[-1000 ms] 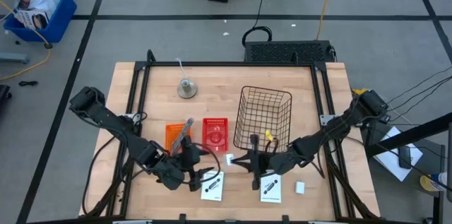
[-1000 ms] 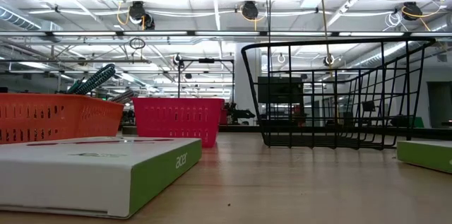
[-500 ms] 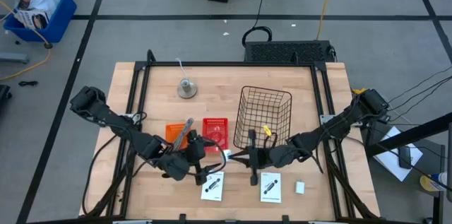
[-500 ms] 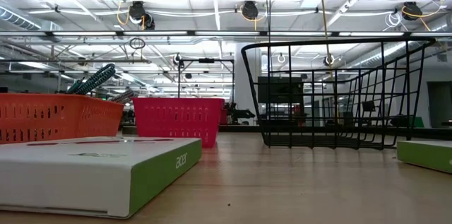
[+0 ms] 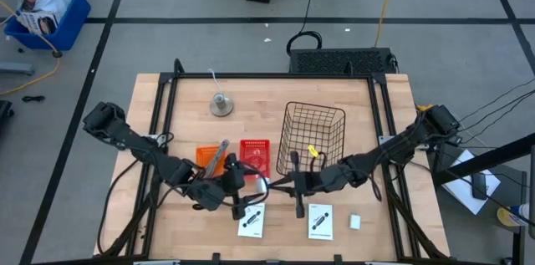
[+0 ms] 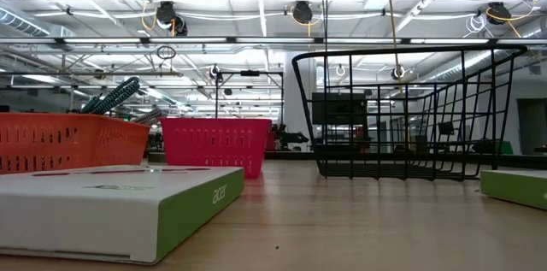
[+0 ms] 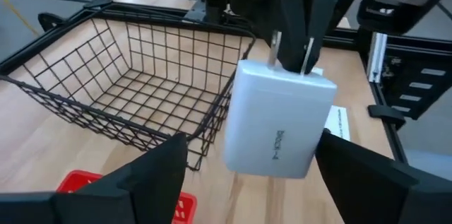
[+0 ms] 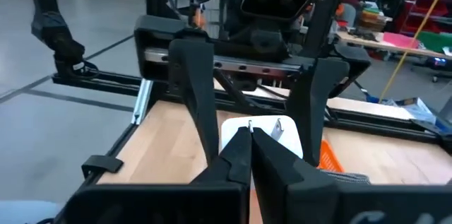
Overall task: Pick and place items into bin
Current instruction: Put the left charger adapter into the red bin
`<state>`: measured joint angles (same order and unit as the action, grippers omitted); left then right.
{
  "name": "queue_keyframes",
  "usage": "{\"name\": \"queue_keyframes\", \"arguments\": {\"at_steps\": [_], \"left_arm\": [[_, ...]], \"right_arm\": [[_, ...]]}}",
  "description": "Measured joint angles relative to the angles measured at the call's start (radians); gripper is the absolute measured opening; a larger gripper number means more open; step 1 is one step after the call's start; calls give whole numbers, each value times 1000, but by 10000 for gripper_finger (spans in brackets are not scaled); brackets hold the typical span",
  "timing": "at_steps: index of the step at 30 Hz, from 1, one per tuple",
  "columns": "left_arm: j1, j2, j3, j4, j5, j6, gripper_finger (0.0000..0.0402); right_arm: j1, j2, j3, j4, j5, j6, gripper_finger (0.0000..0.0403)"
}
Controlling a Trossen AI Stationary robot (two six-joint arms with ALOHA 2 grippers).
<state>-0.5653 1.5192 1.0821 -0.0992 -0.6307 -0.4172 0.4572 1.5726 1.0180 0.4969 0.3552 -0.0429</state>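
The right tool is pinching one of the two metal prongs of a white block, its fingers pressed narrowly together on it. The block is a smooth, rounded white plug-in charger with faint grey lettering on one face, and it is hanging off the bench, in the air just in front of the gap between the red bin and the black wire basket. The left tool is facing it with its fingers standing wide, one on each side of the block and neither touching it.

In the high view both arms are meeting near the middle front of the bench. Two flat white boxes are lying on the wood just in front of them, and a second small white block is lying to the right of the boxes. A teal-handled tool is sticking up out of the orange bin. A round grey bell is sitting well apart near the back.
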Motion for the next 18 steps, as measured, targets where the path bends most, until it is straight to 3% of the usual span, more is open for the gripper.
{"name": "queue_keyframes", "arguments": {"at_steps": [8,18], "left_arm": [[10,0,0,9,2,3,289],[16,0,0,29,41,26,225]], "right_arm": [[0,0,0,0,-17,4,0],[-1,0,0,1,-19,4,0]]}}
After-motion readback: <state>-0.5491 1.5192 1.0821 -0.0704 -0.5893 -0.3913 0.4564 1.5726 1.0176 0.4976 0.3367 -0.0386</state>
